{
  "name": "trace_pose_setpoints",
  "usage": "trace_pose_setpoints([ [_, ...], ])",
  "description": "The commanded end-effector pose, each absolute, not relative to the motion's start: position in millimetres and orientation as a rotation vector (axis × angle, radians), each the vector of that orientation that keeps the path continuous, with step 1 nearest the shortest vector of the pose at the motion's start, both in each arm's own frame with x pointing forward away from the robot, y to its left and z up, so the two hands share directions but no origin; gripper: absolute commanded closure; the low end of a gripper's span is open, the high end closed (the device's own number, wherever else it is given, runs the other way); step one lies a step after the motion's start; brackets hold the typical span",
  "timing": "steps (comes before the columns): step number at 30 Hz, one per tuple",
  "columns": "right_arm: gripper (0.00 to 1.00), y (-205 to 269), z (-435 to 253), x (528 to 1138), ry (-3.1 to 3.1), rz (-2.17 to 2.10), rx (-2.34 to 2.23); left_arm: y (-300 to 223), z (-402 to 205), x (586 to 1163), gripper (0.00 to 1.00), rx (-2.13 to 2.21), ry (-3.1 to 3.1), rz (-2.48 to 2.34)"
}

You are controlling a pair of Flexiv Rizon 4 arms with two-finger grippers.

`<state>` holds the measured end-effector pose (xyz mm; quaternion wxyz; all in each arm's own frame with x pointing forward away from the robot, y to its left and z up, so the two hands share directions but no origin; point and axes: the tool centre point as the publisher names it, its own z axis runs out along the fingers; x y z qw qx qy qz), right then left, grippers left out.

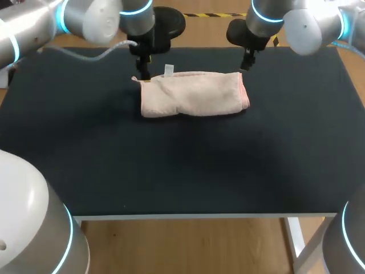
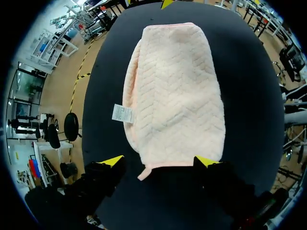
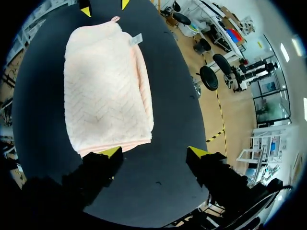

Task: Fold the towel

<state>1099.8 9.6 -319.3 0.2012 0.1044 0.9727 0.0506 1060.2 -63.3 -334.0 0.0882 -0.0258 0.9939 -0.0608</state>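
Towel (image 1: 194, 94) lies in a thick folded band near the table's (image 1: 171, 171) far edge, tag on its far side. Left gripper (image 2: 160, 163) spread wide and empty at its left end. Right gripper (image 3: 153, 152) likewise at the right end. Folding looks largely done; perhaps one crosswise fold left.

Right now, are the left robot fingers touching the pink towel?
Cannot tell. In the left wrist view the left gripper is open astride the towel's near end, one finger overlapping its corner; no view shows contact or a gap plainly.
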Motion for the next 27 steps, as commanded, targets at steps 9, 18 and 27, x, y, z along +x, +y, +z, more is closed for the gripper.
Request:
trace_pose_setpoints([
  [9, 0.0, 19, -321, 1075, 2.741, 0.126, 0.271, -30, -335, 1014, 0.0, -0.134, 2.872, -0.875],
  [18, 0.0, 28, -315, 1066, 2.782, 0.021, 0.098, -32, -324, 1022, 0.0, 0.065, 3.068, -0.875],
  [27, 0.0, 28, -315, 1066, 2.782, 0.021, 0.098, -34, -324, 1021, 0.0, 0.082, 3.115, -0.83],
])
